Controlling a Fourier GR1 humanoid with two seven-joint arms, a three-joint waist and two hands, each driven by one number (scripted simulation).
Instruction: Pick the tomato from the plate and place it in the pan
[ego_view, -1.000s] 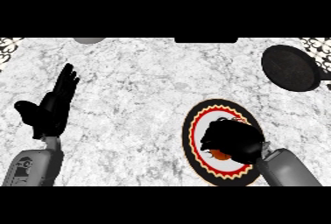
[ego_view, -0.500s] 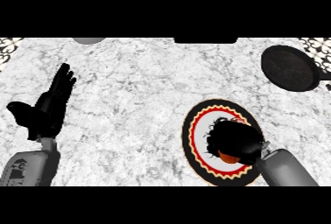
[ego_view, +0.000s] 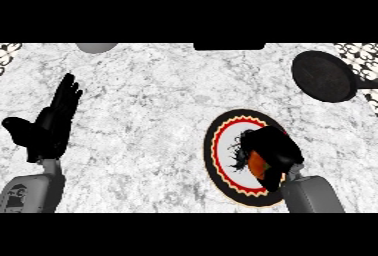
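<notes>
marble counter (ego_view: 177, 100), fingers (ego_view: 260, 145) curled over tomato (ego_view: 256, 162) (plate (ego_view: 221, 160))

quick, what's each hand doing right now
Left hand: open, fingers straight, resting at the left side, holding nothing.
Right hand: curled round the tomato over the plate.

The tomato (ego_view: 256, 162), orange-red and mostly hidden, sits on the round plate (ego_view: 221, 150) with its black, red and yellow rim, near the counter's front right. The dark round pan (ego_view: 322, 76) lies at the far right corner.
</notes>
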